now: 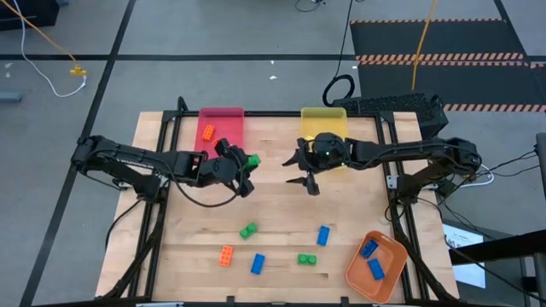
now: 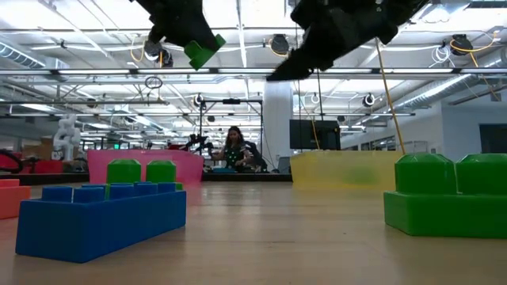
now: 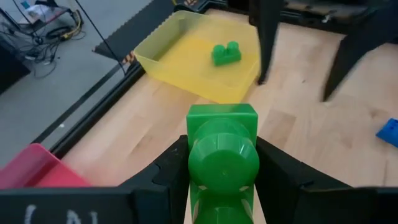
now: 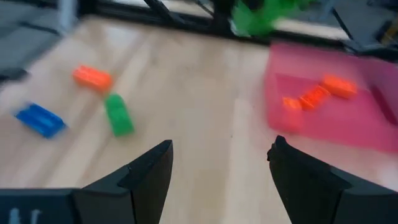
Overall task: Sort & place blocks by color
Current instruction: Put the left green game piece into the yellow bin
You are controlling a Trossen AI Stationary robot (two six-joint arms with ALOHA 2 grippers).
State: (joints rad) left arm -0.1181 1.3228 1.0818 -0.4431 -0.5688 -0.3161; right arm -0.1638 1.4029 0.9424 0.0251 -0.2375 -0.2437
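Here we are viewing the wooden table point(image 1: 273, 213) from above, with both arms reaching in over its middle. Three trays are sitting on it: a pink tray point(image 1: 221, 124) at the far left holding orange blocks point(image 4: 314, 95), a yellow tray point(image 3: 186, 56) at the far right holding one green block point(image 3: 225, 53), and an orange tray point(image 1: 377, 266) at the near right corner holding two blue blocks point(image 1: 371, 258). The left gripper point(image 1: 245, 170) is hanging above the table just in front of the pink tray, its fingers point(image 3: 168, 171) clamping a green block point(image 3: 222, 158) between them, studs facing the wrist camera. The right gripper point(image 1: 305, 175) is hovering in front of the yellow tray, near the left one; we are seeing its two fingers point(image 4: 149, 171) standing apart with nothing between them. Loose blocks are lying across the near half of the table: a green one point(image 1: 248, 230), an orange one point(image 1: 225, 255), a blue one point(image 1: 258, 263), a second green one point(image 1: 307, 259) and a second blue one point(image 1: 323, 235).
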